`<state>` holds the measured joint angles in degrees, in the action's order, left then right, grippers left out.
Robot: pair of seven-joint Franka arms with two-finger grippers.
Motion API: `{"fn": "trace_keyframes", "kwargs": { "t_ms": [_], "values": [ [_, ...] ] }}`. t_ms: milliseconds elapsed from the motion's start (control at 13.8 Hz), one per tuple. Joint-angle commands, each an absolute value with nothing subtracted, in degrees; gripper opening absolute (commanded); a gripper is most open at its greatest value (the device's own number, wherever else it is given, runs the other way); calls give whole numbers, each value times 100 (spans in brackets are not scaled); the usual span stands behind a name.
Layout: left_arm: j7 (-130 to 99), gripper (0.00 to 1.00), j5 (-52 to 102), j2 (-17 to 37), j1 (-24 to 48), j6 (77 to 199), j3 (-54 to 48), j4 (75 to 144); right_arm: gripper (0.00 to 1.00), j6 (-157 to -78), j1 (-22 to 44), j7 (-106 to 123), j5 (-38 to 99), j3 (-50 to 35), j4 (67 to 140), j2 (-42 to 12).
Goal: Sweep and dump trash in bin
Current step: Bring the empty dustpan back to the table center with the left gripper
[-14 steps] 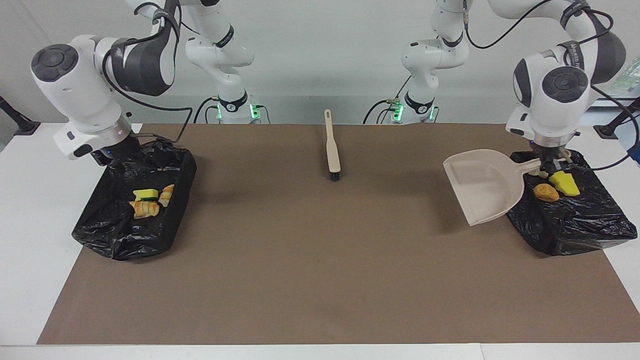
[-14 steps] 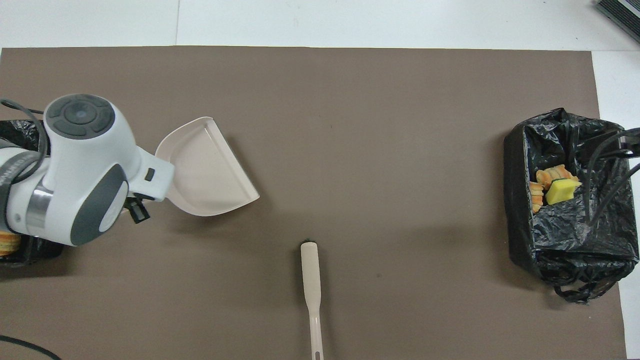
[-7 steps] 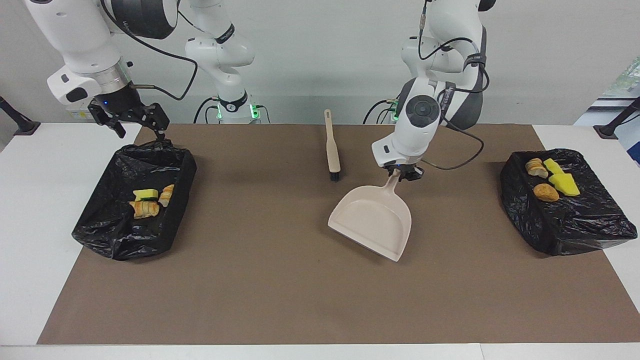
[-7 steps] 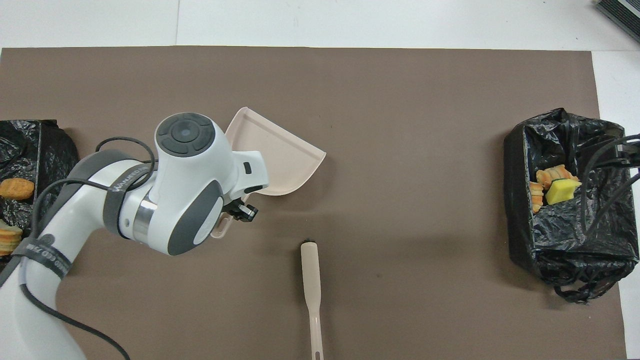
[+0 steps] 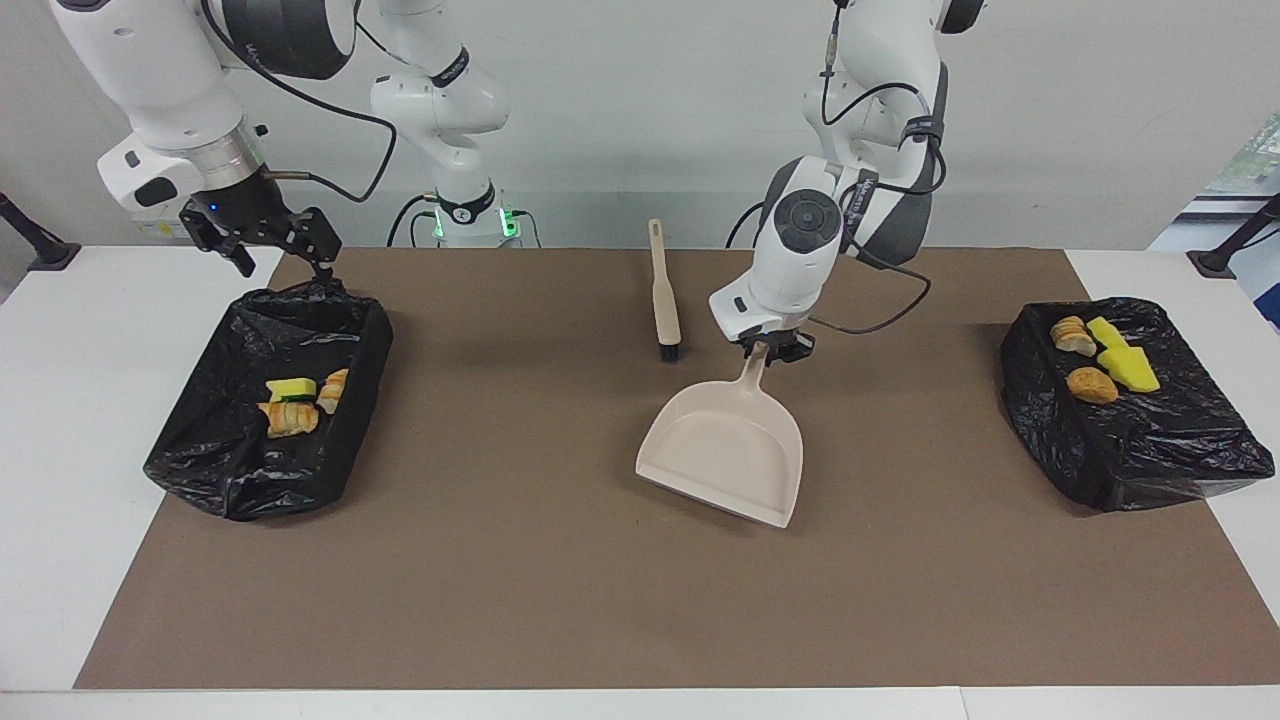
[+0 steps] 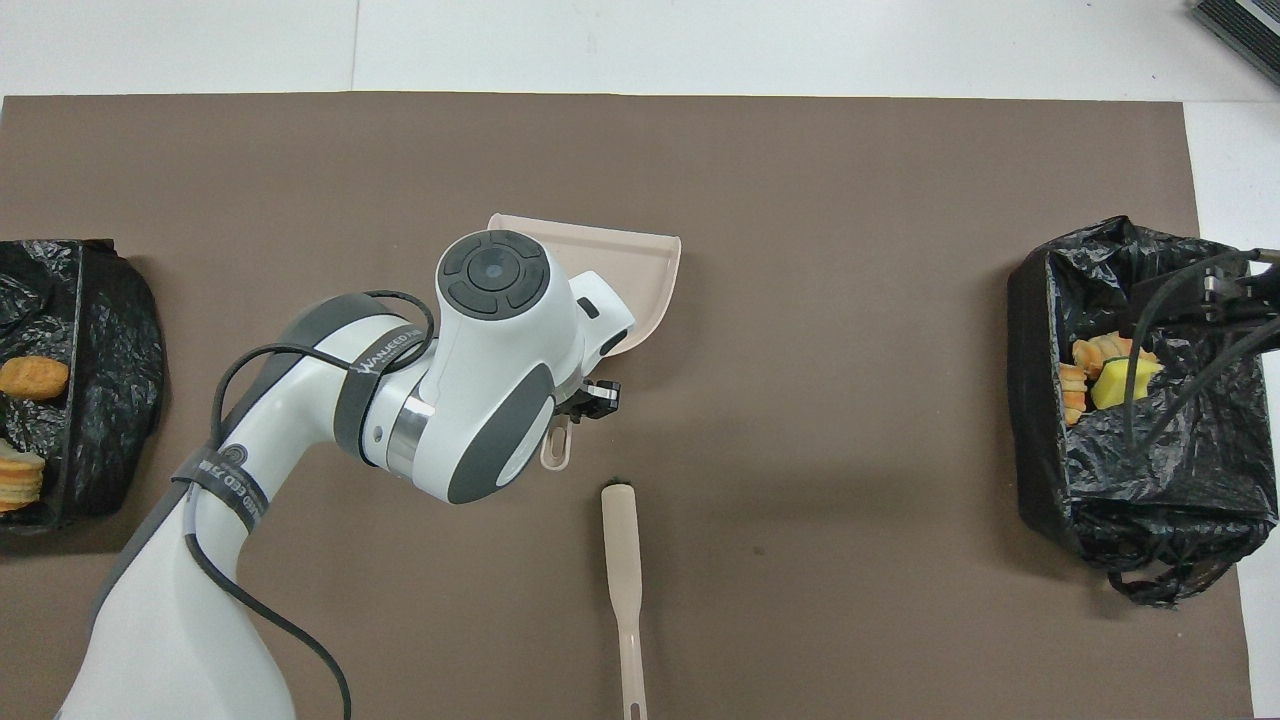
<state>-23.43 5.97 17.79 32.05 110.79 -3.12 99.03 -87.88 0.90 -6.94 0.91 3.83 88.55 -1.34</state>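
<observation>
**A:** Starting with the left end effector [image 5: 770, 350] [image 6: 590, 400]: where is it, and what are its fingers doing?

**B:** It is at the centre of the facing view, low over the brown mat [image 5: 500, 600] that covers the surface [image 5: 60, 450]. Its fingers are pinched on the handle of the beige dustpan [image 5: 725, 450] [image 6: 645, 265]. The pan's mouth points away from the robots, toward the bottom of that frame. I cannot tell whether its lip touches the mat.

**A:** And the brush [image 5: 663, 295] [image 6: 622, 560]?

**B:** It lies flat on the mat, just beside the dustpan's handle and apart from it, at the upper centre of the facing view. Its bristles point away from the robots.

**A:** What about the right end effector [image 5: 265, 235]?

**B:** It is at the upper left of the facing view, with its fingers spread. It hangs high above the black-bagged bin [image 5: 200, 460] [image 6: 1040, 400] at the right arm's end of the surface.

**A:** Where is the trash [image 5: 292, 403] [image 6: 1100, 375]?

**B:** All of it is inside bags. Three pieces sit in that bin, one yellow chunk and two bread-like lumps. Four more [image 5: 1100, 360] [image 6: 35, 378] lie in the other bin [image 5: 1150, 450] [image 6: 110, 340], at the right edge of the facing view, at the left arm's end. Two of those are yellow and two are golden-brown. They are bunched in the part of the bag nearer the robots.
</observation>
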Motion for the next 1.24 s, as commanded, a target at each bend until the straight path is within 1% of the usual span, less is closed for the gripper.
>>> {"fn": "trace_keyframes", "kwargs": {
  "t_ms": [0,218,363,509,727,799,945,1017,1090,1163],
  "values": [
    [-2873,0,677,1889,3514,11363,-211,9765,100,-8859,167,-809,141,325,8991,0],
    [-2900,0,703,1933,3647,11671,-220,9791,100,-8851,132,-774,149,325,8974,-9],
    [-3102,0,633,2134,3840,11698,-211,9774,100,-8850,141,-773,149,325,8982,-9],
    [-3094,0,694,2258,3771,11794,-220,9773,100,-8850,132,-773,149,325,8982,-9],
    [-3085,0,896,2276,3771,11971,-220,9817,100,-8842,132,-773,149,325,8982,-9],
    [-3041,10,896,2276,3762,11962,-220,9809,100,-8850,132,-773,149,325,8982,-9],
    [-3006,12,905,2285,3718,11953,-220,9826,100,-8850,132,-773,149,325,8982,-9],
    [-3006,26,905,2276,3709,11936,-220,9835,100,-8842,132,-773,149,325,8982,-9],
    [-2997,46,897,2268,3709,11901,-220,9835,100,-8842,141,-773,149,325,8982,-9],
    [-2988,53,896,2250,3683,11822,-211,9861,100,-8850,141,-773,149,325,8982,-9]
  ]
}}
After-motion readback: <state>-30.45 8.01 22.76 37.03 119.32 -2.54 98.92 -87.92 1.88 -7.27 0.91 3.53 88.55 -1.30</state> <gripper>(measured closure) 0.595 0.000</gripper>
